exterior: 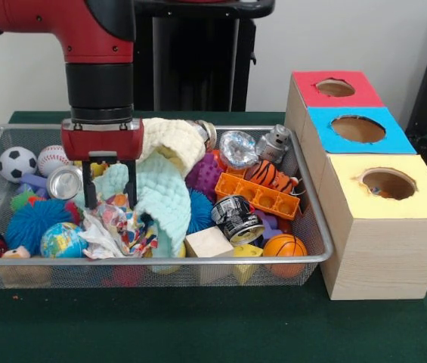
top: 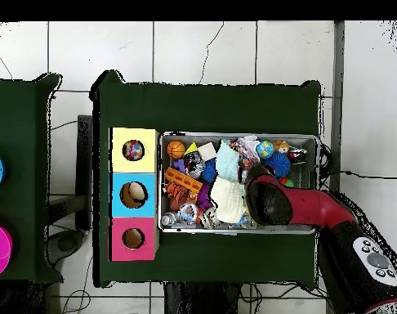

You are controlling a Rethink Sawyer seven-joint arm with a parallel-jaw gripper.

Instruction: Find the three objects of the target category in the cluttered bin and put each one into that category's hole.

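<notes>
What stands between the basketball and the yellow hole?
Only the bin wall: the basketball lies beside it in the corner. The yellow hole sits higher, on top of the box, so the ball would likely have to go up and over. Nothing covers the hole.

No legible text, labels or numbers anywhere; print on the black can (exterior: 237, 218) too blurred to read
</notes>
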